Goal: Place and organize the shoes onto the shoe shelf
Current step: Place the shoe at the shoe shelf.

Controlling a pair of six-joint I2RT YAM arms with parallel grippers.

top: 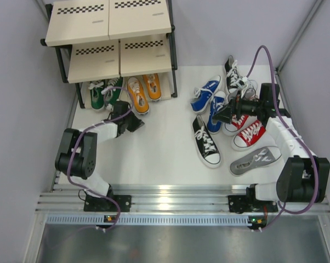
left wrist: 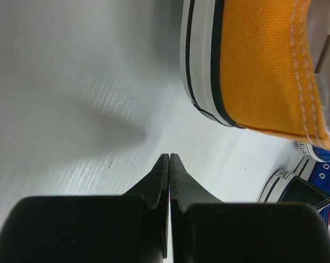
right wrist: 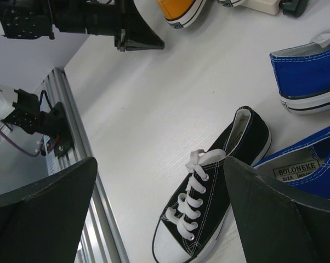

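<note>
bright, even light — soft shadows, wrist views blurred up close

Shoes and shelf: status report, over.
Left end effector shut, empty, beside orange shoe. Right end effector open, black shoe ahead. Green and orange pairs at shelf base; other shoes loose on table. Left arm before shelf.

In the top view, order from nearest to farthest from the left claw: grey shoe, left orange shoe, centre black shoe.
1. Left orange shoe, beside the left claw.
2. Centre black shoe, mid-table.
3. Grey shoe, far right.
</note>
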